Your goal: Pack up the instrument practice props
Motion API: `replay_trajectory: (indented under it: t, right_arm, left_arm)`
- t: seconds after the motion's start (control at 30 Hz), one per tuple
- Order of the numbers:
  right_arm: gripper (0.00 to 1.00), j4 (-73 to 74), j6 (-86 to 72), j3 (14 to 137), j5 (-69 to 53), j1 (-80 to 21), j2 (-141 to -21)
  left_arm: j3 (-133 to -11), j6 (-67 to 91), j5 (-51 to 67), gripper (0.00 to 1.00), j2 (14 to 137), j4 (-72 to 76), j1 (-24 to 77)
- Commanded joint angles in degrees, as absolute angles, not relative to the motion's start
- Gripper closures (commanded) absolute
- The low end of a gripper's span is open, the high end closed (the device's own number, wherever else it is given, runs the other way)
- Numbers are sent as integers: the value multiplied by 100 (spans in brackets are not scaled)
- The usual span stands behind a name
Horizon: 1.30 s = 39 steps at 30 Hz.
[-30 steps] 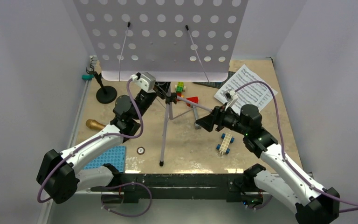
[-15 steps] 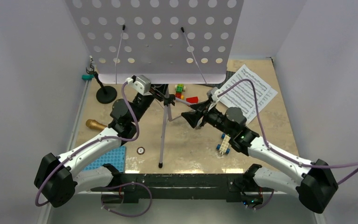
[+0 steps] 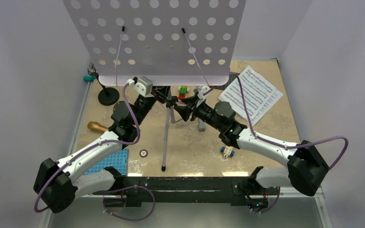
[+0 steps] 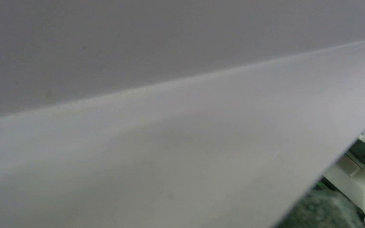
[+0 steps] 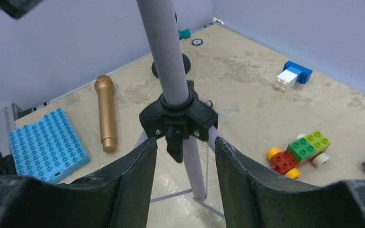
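Observation:
The lavender music stand point(image 3: 167, 133) stands mid-table, its perforated desk point(image 3: 157, 38) filling the top of the overhead view and almost all of the left wrist view point(image 4: 171, 118). My left gripper point(image 3: 160, 93) reaches under the desk's lower edge and is shut on the stand's pole; its fingers are hidden in its own view. My right gripper point(image 5: 185, 161) is open, one finger on each side of a tripod leg just below the black hub point(image 5: 178, 118). The gold microphone point(image 3: 96, 127) lies at the left. The black mic stand point(image 3: 108, 96) stands behind it. The sheet music point(image 3: 252, 92) lies back right.
A blue studded baseplate point(image 3: 107, 160) lies near left. A coloured brick car point(image 5: 300, 154) sits behind the stand and a blue-white brick point(image 3: 227, 151) lies under my right forearm. A small ring point(image 3: 143, 153) lies by the front tripod foot point(image 3: 164, 167). Lavender walls close three sides.
My right arm has swung left from the table's right half to the stand's pole and its jaws have narrowed. The desk has shifted slightly left in the overhead view.

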<state>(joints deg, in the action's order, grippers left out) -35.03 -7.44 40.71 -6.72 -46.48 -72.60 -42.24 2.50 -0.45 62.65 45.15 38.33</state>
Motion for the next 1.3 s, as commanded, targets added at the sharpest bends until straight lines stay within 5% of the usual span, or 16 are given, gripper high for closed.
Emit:
replay_trajectory:
  t: [0.0,0.2,0.37,0.47,0.73,0.93,1.27]
  right_arm:
    - [51,-3773,-402,4670,-520,-4699,-7460]
    - [78,-3553,-123,4819,-556,-4741,-7666]
    - [62,-3472,-104,4695,-443,-4768,-7587]
    - [61,-3399,-121,4641,-399,-4782,-7538]
    - [100,-3179,153,4792,-403,-4798,-7649]
    - [100,-3573,1977,4518,346,-5320,-7831]
    - [100,-6473,6030,3408,2267,-6464,-8963]
  left_arm:
    - [-4134,275,226,100,6276,4201,3858]
    - [-4111,272,272,100,6302,4214,3858]
    - [-4096,272,305,100,6306,4185,3858]
    - [-4104,247,299,100,6311,4158,3858]
    - [-4081,307,325,100,6303,4131,3858]
    - [-4072,374,317,100,6334,4068,3858]
    - [-4091,604,272,100,6463,4025,3858]
